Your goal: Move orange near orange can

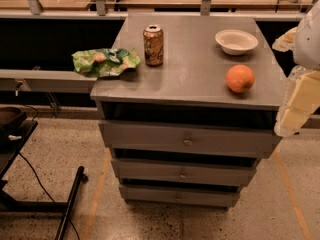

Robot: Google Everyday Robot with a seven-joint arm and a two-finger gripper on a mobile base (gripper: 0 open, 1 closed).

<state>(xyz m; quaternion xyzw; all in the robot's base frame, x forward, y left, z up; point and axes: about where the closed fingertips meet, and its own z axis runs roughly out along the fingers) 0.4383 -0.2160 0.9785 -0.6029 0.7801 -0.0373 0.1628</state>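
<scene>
Orange (240,78) sat right of centre on worktop (192,71), orange can (153,45) well apart toward upper left. Pincer (298,106) hung at right edge, orange near, to its left; pincer state could not be told.

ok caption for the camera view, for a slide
Before the move: orange right of orange can on a grey drawer cabinet, claw beside its right edge.

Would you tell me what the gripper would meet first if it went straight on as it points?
The gripper, at the right edge beside the cabinet, seems to point downward. It would probably pass the cabinet's corner and meet the floor first; depth is unclear.
</scene>
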